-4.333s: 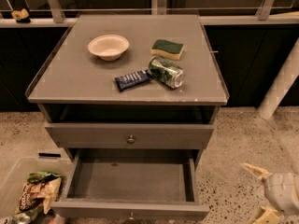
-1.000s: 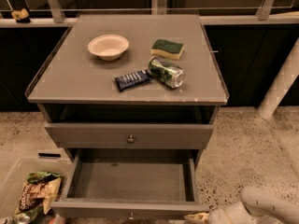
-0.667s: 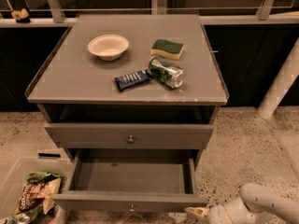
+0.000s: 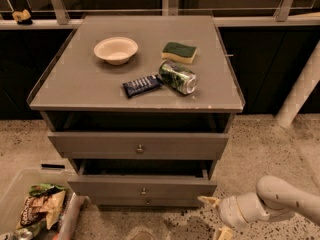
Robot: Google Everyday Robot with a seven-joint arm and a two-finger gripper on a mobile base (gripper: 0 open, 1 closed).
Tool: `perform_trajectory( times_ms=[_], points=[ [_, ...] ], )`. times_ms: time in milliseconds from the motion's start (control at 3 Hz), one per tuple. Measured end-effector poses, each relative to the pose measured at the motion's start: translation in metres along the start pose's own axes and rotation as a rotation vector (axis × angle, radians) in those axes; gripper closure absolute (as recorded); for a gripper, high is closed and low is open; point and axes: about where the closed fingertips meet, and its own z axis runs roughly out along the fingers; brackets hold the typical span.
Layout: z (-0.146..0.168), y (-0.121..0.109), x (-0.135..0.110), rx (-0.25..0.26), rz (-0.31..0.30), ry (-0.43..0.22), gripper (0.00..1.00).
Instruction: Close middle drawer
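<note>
The middle drawer (image 4: 142, 185) is the second grey front of the cabinet, with a small round knob (image 4: 143, 190). It is pushed partly in, its front standing well proud of the lowest drawer (image 4: 147, 201). A dark gap shows above it. My gripper (image 4: 215, 216) is low at the right, just off the drawer's right front corner. Its fingers are spread and hold nothing; the upper fingertip (image 4: 207, 200) is close to that corner. The uppermost drawer (image 4: 140, 145) sticks out slightly.
On the cabinet top (image 4: 75, 91) lie a beige bowl (image 4: 115, 49), a green-yellow sponge (image 4: 179, 52), a tipped green can (image 4: 177, 77) and a dark snack bar (image 4: 142, 86). A clear bin (image 4: 17, 194) with snack bags stands at the lower left. A white post (image 4: 300, 91) slants at the right.
The middle drawer has gone from wide open to partly open. My gripper has moved left and toward the cabinet, following the drawer's front.
</note>
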Motion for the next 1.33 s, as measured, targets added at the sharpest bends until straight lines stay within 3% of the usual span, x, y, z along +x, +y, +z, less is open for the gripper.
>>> perform_trajectory(
  times_ms=[333,667,1000,1333],
  points=[
    [0.000,0.000,0.000,0.000,0.000,0.000,0.00],
    [-0.005,-0.024,0.003,0.003,0.012,0.001,0.00],
    [-0.014,-0.068,0.006,0.022,0.031,-0.009,0.00],
    [-0.030,-0.110,0.003,0.072,0.060,0.004,0.00]
  ],
)
